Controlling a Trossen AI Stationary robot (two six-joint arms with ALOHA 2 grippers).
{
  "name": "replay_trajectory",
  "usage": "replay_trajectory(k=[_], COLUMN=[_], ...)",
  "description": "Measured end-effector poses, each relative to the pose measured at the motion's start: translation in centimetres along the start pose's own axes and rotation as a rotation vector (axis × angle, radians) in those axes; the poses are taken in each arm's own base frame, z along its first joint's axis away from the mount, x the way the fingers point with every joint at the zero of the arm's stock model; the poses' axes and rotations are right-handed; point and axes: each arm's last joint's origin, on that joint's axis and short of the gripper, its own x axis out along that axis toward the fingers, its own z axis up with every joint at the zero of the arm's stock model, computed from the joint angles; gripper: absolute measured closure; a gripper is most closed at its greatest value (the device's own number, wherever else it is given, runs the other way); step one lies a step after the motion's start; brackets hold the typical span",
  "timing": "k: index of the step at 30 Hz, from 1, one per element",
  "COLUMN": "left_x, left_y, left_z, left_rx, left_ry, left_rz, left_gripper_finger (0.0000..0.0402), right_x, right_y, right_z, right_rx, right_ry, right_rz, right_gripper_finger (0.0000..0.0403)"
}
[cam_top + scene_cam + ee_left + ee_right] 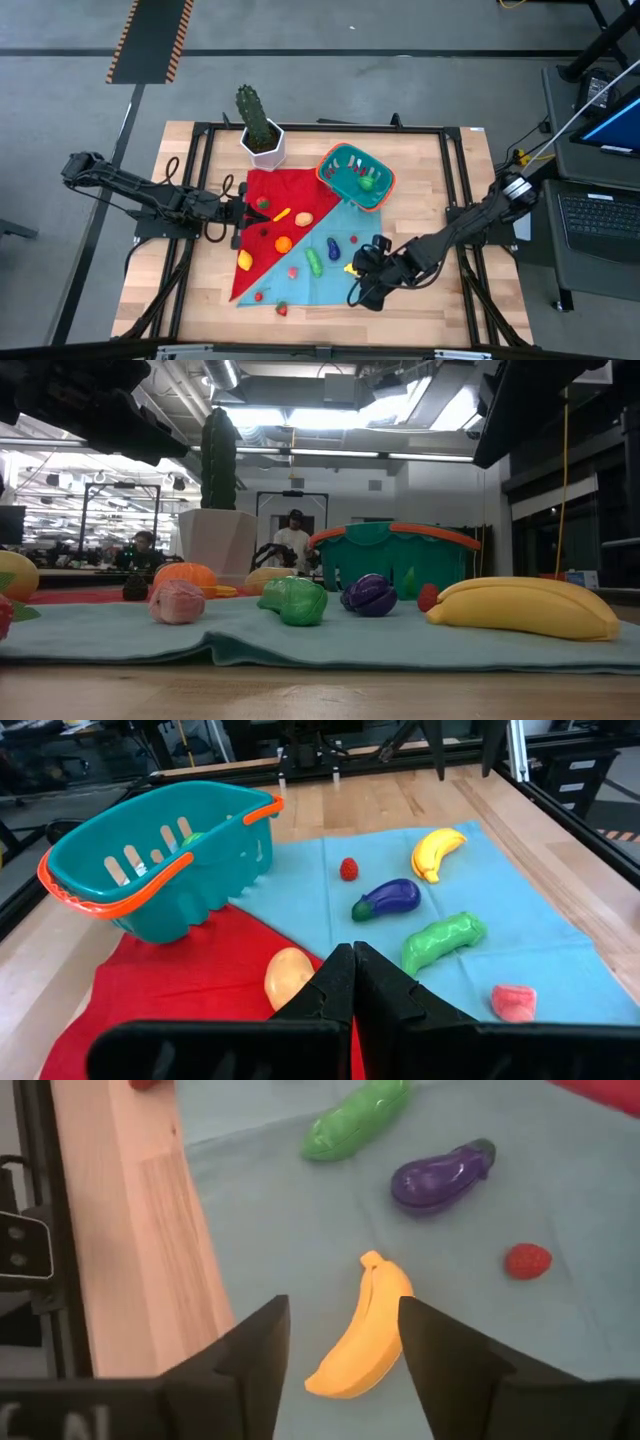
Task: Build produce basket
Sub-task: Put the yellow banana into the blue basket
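Two toy pieces, one green, one red, lie in the teal slotted plastic basket (356,176) with orange-red rim, standing at the desk's (462,300) back middle. Outward, on blue cloth (300,1230), the yellow plastic banana (358,1342) points lengthwise between the right tool's (338,1350) parted fingers. The left tool (354,982) is closed, empty.
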Motion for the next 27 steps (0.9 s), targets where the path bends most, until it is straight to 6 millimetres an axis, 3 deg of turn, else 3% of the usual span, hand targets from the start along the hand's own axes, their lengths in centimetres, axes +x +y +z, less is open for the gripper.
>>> replay_trajectory(k=[14,27], left_x=[0.0,0.0], left_y=[0.0,0.0], left_z=[-0.3,-0.3], left_rx=[0.009,0.009], left_ry=[0.033,0.034], left_rz=[0.0,0.0], left_gripper_finger=[0.0401,0.0401], right_x=[3.5,6.2], right_y=[0.3,0.4], right_z=[-1.2,-2.2], right_rx=[0.101,0.087], right_ry=[0.081,0.129], right_rz=[-0.085,-0.138], right_gripper_finger=[0.0207,0.0207])
